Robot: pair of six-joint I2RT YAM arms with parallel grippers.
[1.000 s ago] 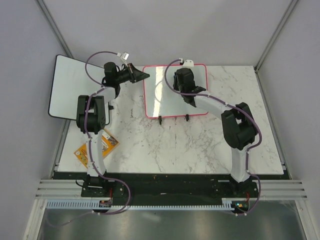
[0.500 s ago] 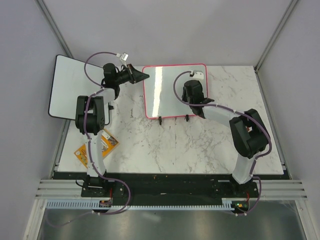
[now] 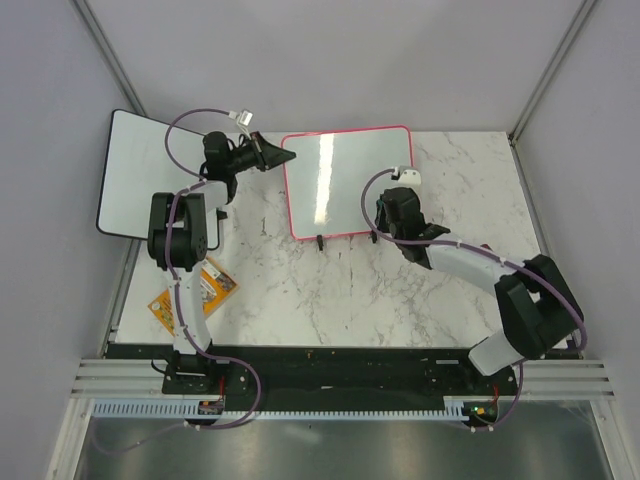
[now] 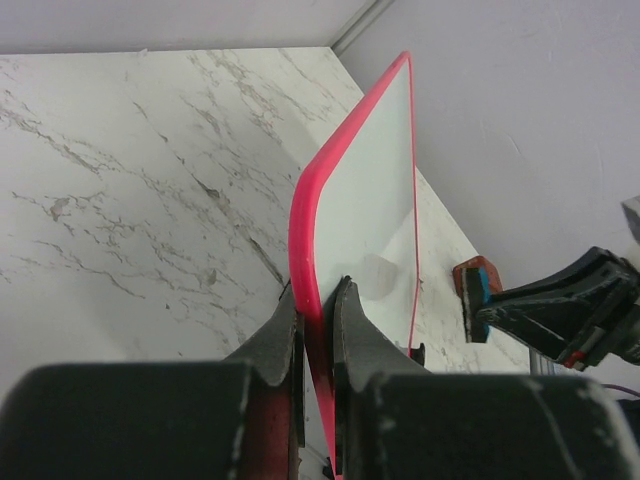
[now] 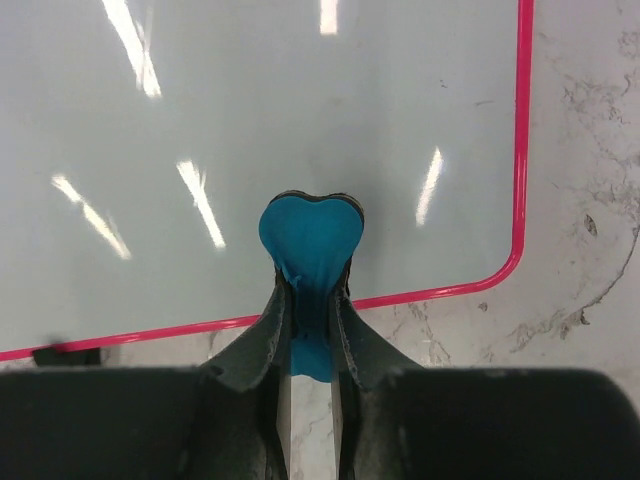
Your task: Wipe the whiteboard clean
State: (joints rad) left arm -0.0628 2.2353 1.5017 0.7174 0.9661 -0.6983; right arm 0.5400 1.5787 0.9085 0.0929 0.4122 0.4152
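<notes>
Pink-rimmed whiteboard [image 3: 345, 185] stands propped at the far middle of the tabletop [image 3: 400, 295], its left edge pinched in the left claw [image 4: 318, 300]. Right claw [image 5: 308, 300], clamped on the blue eraser [image 5: 310, 235], has slid from mid-board to the near-right corner; the surface looks clean, job nearly done.

Boards, two: one pink-rimmed whiteboard [image 3: 345, 185], one black-rimmed board [image 3: 135, 165]. Arms, two: left arm [image 3: 180, 230], right arm [image 3: 465, 258]. Blue eraser [image 5: 310, 235], one. Orange packet [image 3: 215, 285], one. Marble table [image 3: 330, 290], one.

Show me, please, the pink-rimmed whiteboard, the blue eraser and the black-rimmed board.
pink-rimmed whiteboard [image 3: 345, 180], top view, bare white face.
blue eraser [image 5: 310, 232], right wrist view, blue pad.
black-rimmed board [image 3: 140, 175], top view, white face.
</notes>
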